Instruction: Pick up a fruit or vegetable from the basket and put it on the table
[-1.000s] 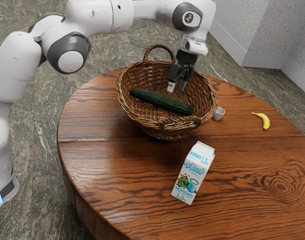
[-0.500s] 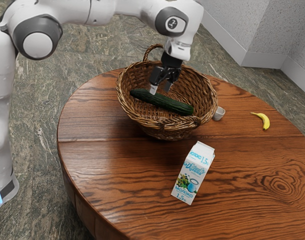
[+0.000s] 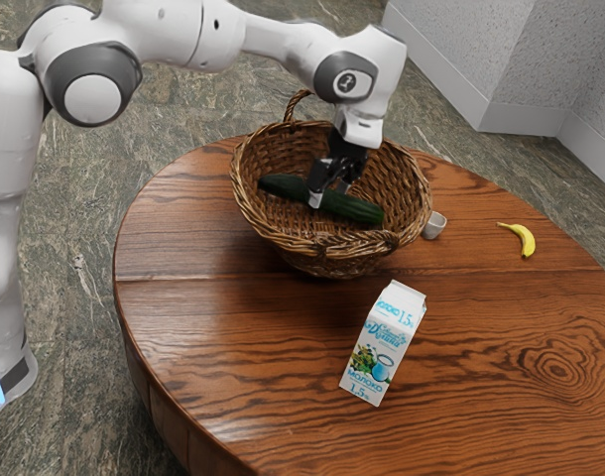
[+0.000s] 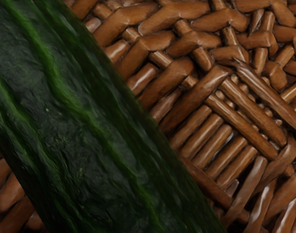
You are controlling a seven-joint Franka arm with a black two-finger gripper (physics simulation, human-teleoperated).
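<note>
One cucumber point(image 3: 360, 209) lies inside the wicker basket point(image 3: 317, 243), on the round wooden surface point(image 3: 233, 347). Step in hand, as judged: lining up the grasp, pick not made. Claw point(image 3: 329, 194): down inside the basket, fingers parted widely enough to straddle the cucumber near its middle, one on the near flank and one toward the far side. Nothing appears clamped; whether either finger touches the skin, cannot tell.

Next move, as judged: settle the fingers a little lower if needed, close across the width, check the hold, then lift straight up past the rim before going sideways. Risk: a long body may tip or catch the wicker.

Views compared: exterior view gives the surroundings, with banana point(image 3: 526, 241), small cup point(image 3: 434, 226) and milk carton point(image 3: 384, 342) outside the basket. Wrist view gives close detail: ridged green skin, crossing weave beside it.
</note>
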